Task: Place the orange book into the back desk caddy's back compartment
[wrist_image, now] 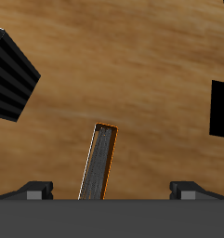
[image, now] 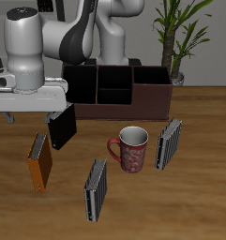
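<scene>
Exterior view, left to right: thin orange book (image: pixel 39 161) with brownish edge standing on the wood-grain bench (image: pixel 199 202), well in front of the back desk caddy (image: pixel 119 91); beside it a flat black book (image: pixel 62 127), then a grey striped book (image: pixel 96 188), a red patterned mug (image: pixel 130 149) and a second grey striped book (image: pixel 169 143). The caddy is a low, dark, open-topped box split into cells, its narrow back compartment (image: pixel 115 73) in the middle section. Wrist view: the fingers (wrist_image: pixel 112 191) are spread wide, holding nothing, with the orange book's edge (wrist_image: pixel 98 161) between them, apart from both.
</scene>
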